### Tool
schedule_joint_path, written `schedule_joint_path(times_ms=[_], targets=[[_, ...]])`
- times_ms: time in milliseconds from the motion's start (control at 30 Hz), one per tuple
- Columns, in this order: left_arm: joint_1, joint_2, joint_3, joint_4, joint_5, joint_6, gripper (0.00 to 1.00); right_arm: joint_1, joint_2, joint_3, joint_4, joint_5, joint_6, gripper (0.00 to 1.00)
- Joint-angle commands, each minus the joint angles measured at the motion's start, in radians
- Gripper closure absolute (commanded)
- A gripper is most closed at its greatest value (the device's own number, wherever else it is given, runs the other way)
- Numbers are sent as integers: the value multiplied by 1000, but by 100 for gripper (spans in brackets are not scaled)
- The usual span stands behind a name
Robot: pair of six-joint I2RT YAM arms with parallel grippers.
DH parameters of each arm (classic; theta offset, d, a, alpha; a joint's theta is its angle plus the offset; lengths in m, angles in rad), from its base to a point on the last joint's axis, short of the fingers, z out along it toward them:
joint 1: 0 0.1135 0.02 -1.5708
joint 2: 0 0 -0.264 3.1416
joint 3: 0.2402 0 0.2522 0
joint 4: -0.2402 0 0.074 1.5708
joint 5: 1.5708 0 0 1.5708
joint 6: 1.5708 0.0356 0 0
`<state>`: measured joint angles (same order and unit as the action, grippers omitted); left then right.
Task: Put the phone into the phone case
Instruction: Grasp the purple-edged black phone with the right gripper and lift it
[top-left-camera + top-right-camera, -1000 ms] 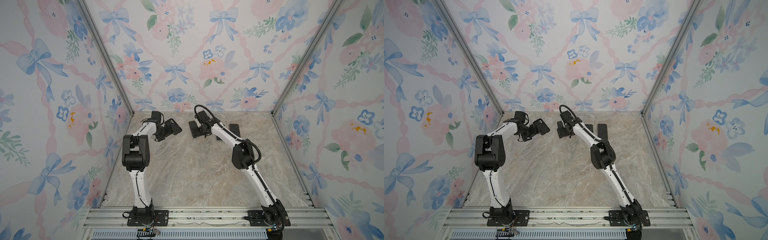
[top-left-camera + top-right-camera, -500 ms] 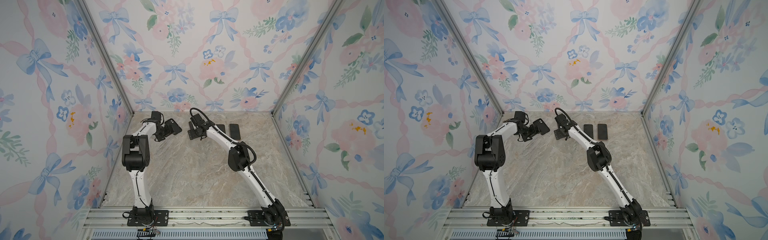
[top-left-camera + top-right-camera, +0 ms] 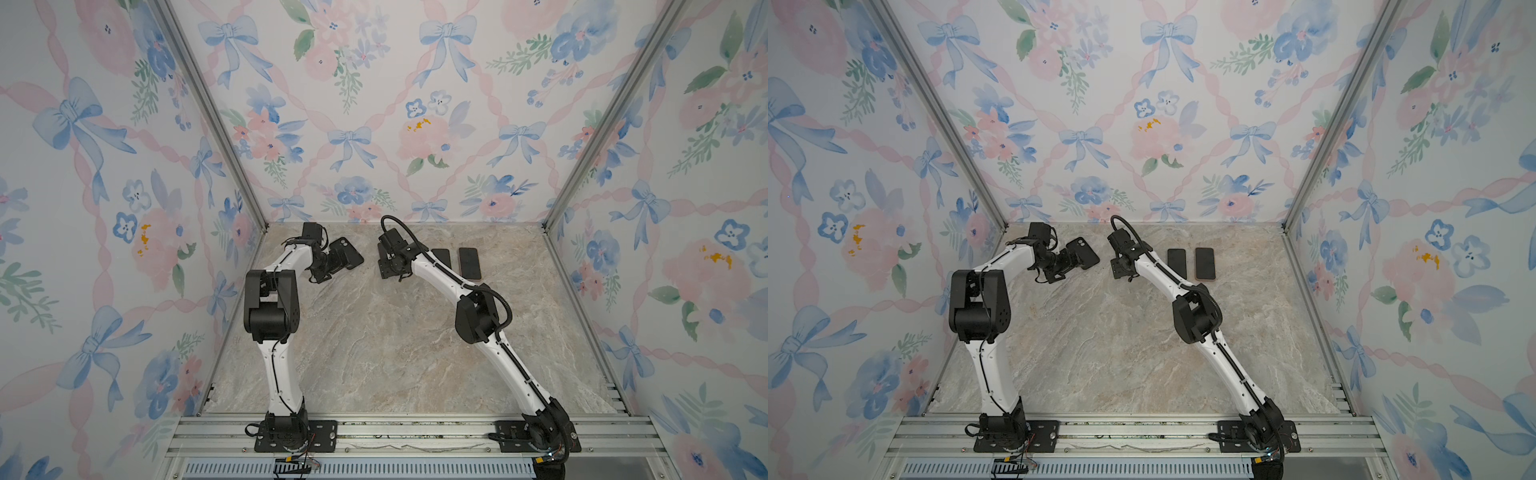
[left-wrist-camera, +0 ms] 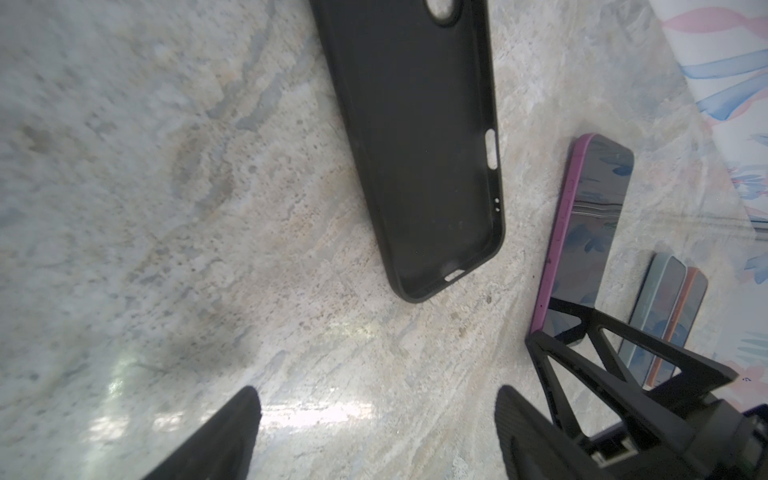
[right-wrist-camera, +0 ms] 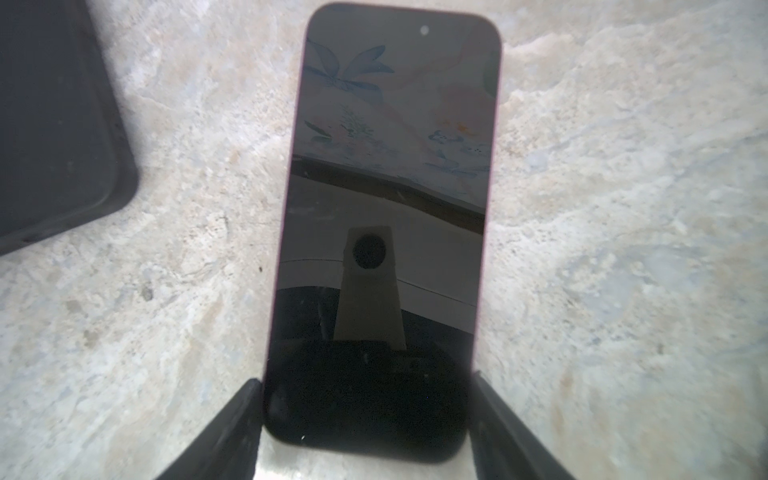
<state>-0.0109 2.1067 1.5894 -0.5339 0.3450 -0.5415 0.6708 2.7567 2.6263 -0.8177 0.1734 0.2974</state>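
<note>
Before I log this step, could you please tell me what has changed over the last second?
The right tool swung left, away from the two spare phones, and narrowed around the end of the purple-edged phone; whether it grips yet is unclear. The left tool stayed open by the black case, which did not move.

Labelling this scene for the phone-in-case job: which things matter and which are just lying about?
Job: pink-edged phone; black case; right pincer straddling that phone; left pincer, open, near the case.
Lying about: grey-edged phone; orange-edged phone, side by side.
</note>
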Motion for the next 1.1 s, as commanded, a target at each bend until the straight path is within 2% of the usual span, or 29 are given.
schedule_joint_path(times_ms=[0,200,467,767,1067], targets=[[11,-24,-13,-27,20,18,10,16,-19,-47,-100,-1,24,34],[11,-37,-21,-26,44,14,10,21,-143,-144,-106,6,13,35],[11,-69,-62,-26,97,19,9,50,-341,-403,-69,26,28,36],[11,-135,-114,-25,96,28,9,90,-613,-806,22,61,85,36],[6,-158,-150,-25,94,34,8,153,-837,-1193,82,70,210,36]])
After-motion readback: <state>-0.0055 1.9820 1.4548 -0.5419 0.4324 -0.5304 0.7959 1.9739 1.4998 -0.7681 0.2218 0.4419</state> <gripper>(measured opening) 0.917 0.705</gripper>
